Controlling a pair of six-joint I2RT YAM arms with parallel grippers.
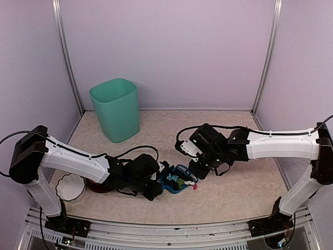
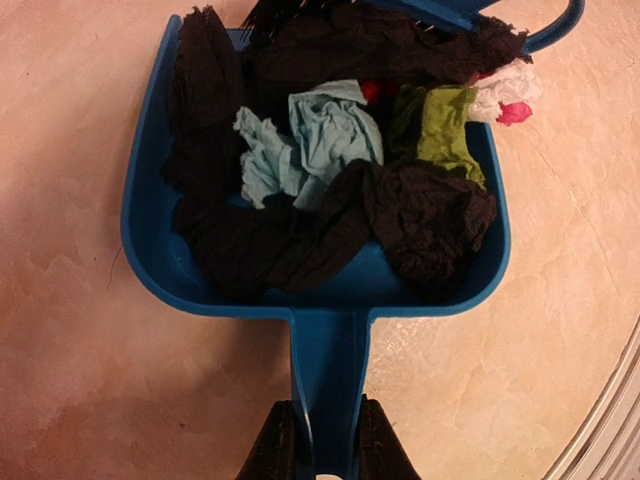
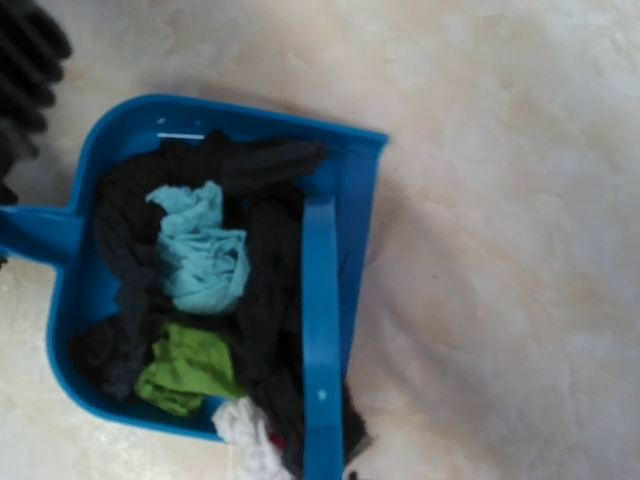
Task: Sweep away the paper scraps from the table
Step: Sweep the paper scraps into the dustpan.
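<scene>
The blue dustpan (image 2: 320,290) lies flat on the beige table (image 1: 234,192). It is heaped with paper scraps (image 2: 320,140): mostly black, plus teal, green, white and pink ones. My left gripper (image 2: 325,452) is shut on the dustpan's handle, one dark finger on each side. In the right wrist view the blue brush (image 3: 320,330) stands across the pan's mouth against the scraps (image 3: 205,255), running out of the bottom edge toward my hidden fingers. My right gripper (image 1: 200,169) hovers at the pan's far side. A pink scrap (image 1: 195,186) sits at the pan's open edge.
A tall teal-green bin (image 1: 115,108) stands at the back left. A white bowl (image 1: 70,187) sits near the left arm's base, with a dark red object (image 1: 98,185) beside it. Purple walls enclose the table; a metal rail (image 1: 171,229) runs along the front.
</scene>
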